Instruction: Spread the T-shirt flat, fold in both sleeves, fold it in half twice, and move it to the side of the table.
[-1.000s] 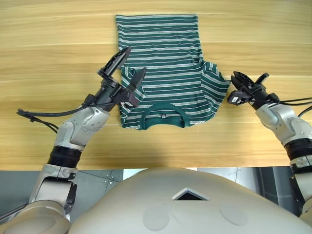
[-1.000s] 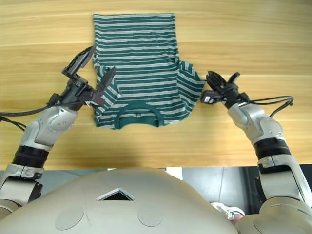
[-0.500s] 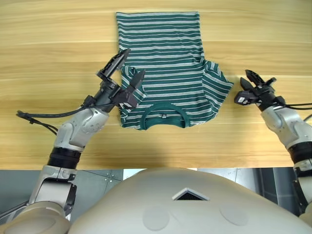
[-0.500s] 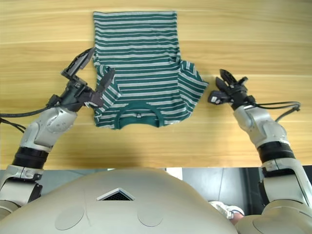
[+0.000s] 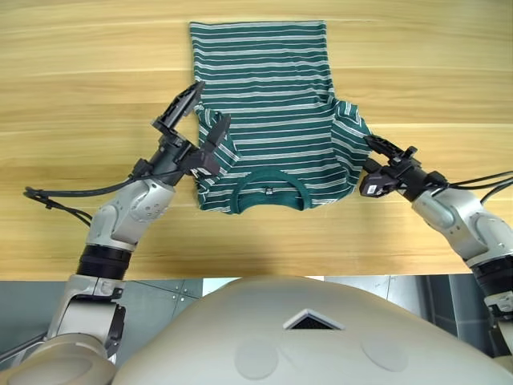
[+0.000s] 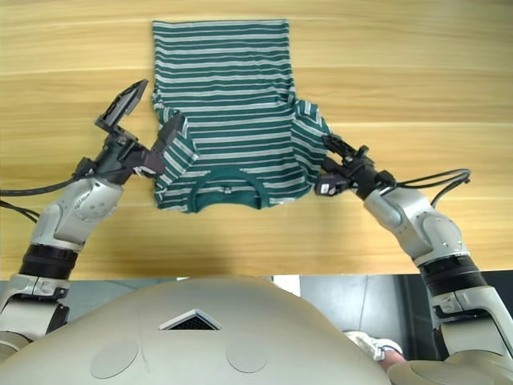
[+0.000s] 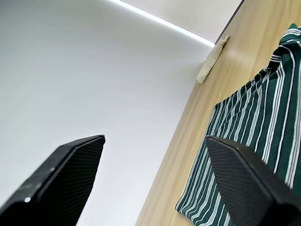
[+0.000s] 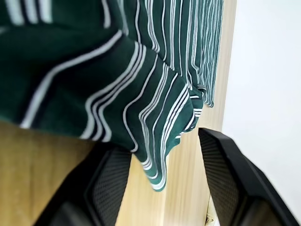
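Observation:
A green T-shirt [image 5: 268,104] with white stripes lies on the wooden table [image 5: 96,72], collar toward me and hem at the far side. The left sleeve lies folded onto the body; the right one sticks out. My left gripper [image 5: 212,102] is open, raised over the shirt's left edge near the folded left sleeve; in the left wrist view the shirt shows at the right, partly behind one finger. My right gripper [image 5: 390,147] is open at the shirt's right edge by the outspread sleeve. In the right wrist view the striped fabric's edge [image 8: 155,122] hangs between its fingers [image 8: 225,179].
Bare wood extends to the left and right of the shirt. The table's front edge [image 5: 240,277] runs just below the collar. Black cables [image 5: 64,192] trail from both wrists. A small beige object [image 7: 211,59] lies at the table's far edge.
My right gripper drew away to the right, then came back in against the shirt's right sleeve, nearer the collar. My left gripper shifted slightly left and stayed open.

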`<action>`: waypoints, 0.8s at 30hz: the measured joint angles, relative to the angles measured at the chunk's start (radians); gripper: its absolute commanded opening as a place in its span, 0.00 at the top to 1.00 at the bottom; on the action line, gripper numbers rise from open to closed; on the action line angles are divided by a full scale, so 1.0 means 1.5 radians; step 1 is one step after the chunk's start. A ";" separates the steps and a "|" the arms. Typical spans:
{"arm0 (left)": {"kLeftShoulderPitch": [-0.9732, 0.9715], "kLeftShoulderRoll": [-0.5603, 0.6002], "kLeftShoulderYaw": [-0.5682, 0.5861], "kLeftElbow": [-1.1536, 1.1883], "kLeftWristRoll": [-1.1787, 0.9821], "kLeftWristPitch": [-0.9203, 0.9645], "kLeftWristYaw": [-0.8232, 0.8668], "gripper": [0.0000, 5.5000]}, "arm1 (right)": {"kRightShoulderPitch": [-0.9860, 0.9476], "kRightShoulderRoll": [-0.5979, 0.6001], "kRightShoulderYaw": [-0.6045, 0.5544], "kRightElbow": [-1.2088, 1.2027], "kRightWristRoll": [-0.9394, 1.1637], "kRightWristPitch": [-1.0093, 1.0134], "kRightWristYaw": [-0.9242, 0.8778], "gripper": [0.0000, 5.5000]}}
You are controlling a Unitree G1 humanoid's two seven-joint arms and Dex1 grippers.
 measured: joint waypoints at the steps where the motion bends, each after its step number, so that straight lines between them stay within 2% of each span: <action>1: 0.000 -0.002 -0.001 0.000 0.002 0.000 0.000 0.27 | -0.017 0.011 0.009 0.019 -0.004 -0.003 -0.002 0.54; 12: 0.002 -0.009 -0.012 0.006 0.006 0.000 0.003 0.27 | -0.091 0.029 0.015 0.163 -0.013 -0.011 -0.068 0.54; 24: 0.002 -0.010 -0.013 0.007 0.006 0.000 0.003 0.27 | -0.083 0.013 0.015 0.164 -0.002 -0.013 -0.075 0.54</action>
